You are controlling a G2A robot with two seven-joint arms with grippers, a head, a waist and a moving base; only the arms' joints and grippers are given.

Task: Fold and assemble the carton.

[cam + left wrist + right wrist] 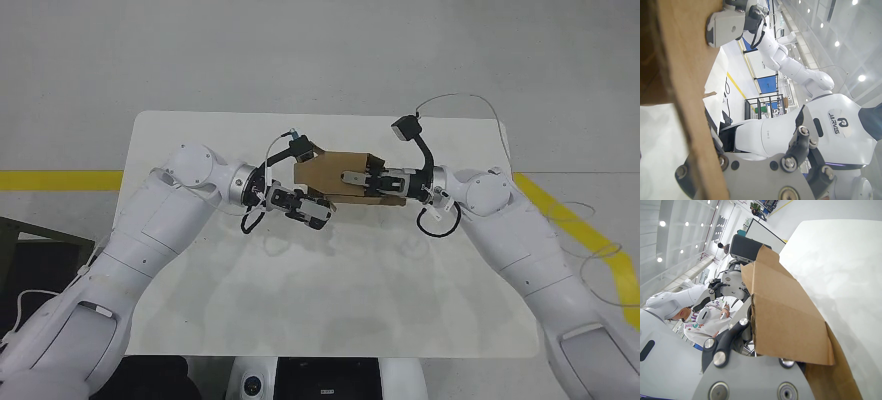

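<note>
- 1 brown corrugated-cardboard carton (340, 168), partly folded, flaps loose: between the 2 arms.
- White rounded worktop (400, 290): beneath the carton.
- Left gripper (312, 208): at the carton's near-left corner, jaws spread, no carton wall between them, outer finger (703, 315) well clear of the carton.
- Right gripper (362, 182): at the carton's right end, touching the cardboard; its jaws are shut, pinching it.

I stand at a white tabletop (330, 300) on a grey floor (300, 50) crossed by a yellow line (60, 180). Round lights (861, 77) dot the ceiling (848, 28) above me; blue panels (767, 86) and a black rack (758, 108) stand far off.
</note>
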